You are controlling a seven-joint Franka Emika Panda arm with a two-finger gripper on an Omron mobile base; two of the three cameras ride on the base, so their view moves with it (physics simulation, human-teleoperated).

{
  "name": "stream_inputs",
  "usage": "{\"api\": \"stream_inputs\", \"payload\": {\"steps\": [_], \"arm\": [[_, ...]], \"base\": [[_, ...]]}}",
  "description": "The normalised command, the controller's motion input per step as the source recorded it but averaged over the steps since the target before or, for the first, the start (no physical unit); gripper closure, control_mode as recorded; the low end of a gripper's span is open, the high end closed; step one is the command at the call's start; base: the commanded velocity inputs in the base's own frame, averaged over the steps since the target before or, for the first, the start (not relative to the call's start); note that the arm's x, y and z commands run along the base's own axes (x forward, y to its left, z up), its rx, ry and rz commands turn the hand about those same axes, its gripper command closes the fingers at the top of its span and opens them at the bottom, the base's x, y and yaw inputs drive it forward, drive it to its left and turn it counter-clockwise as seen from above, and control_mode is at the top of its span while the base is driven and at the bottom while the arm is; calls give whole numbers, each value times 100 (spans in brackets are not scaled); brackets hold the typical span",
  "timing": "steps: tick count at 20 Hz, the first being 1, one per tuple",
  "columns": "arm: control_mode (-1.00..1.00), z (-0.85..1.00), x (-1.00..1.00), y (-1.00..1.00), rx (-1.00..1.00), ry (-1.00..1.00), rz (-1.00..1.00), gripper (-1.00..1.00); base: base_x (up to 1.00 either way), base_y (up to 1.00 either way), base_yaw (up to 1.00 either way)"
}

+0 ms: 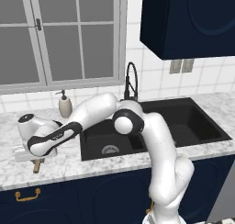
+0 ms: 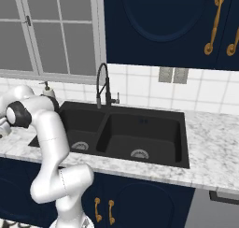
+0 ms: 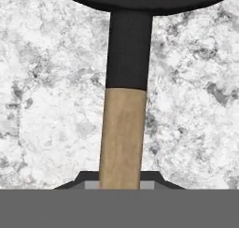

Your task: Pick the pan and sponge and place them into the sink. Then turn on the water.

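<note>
In the hand view the pan (image 3: 140,0) lies on the marble counter, its black rim at the top and its light-brown wooden handle (image 3: 122,133) running down the middle. My gripper (image 3: 120,181) is shut on that handle, one dark fingertip pressed against each side. In the left base view the gripper (image 1: 27,153) is low over the counter left of the sink (image 1: 183,122), and the handle's end (image 1: 37,166) sticks out below it. The arm hides the pan's bowl there. The sponge is out of view. No water runs from the faucet (image 1: 131,83).
A beige soap dispenser (image 1: 65,105) stands at the back of the counter, behind the arm's forearm. The double sink (image 2: 140,133) has two silver drains, and the faucet (image 2: 101,84) rises behind its divider. A dark wall cabinet (image 1: 188,21) hangs above the sink.
</note>
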Motion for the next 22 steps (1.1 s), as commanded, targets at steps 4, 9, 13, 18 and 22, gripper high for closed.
{"api": "stream_inputs", "payload": {"steps": [4, 9, 13, 18, 22], "arm": [[-100, 82, -40, 0, 0, -22, 0, 100], [-100, 76, -32, -16, 0, -35, 0, 100], [-100, 58, -29, -32, 0, -43, 0, 100], [-100, 35, -29, -72, 1, -3, -1, 100], [-100, 1, 0, -100, 1, 23, -2, 100]], "base": [[0, 0, 0], [0, 0, 0], [0, 0, 0], [0, 0, 0], [0, 0, 0]]}}
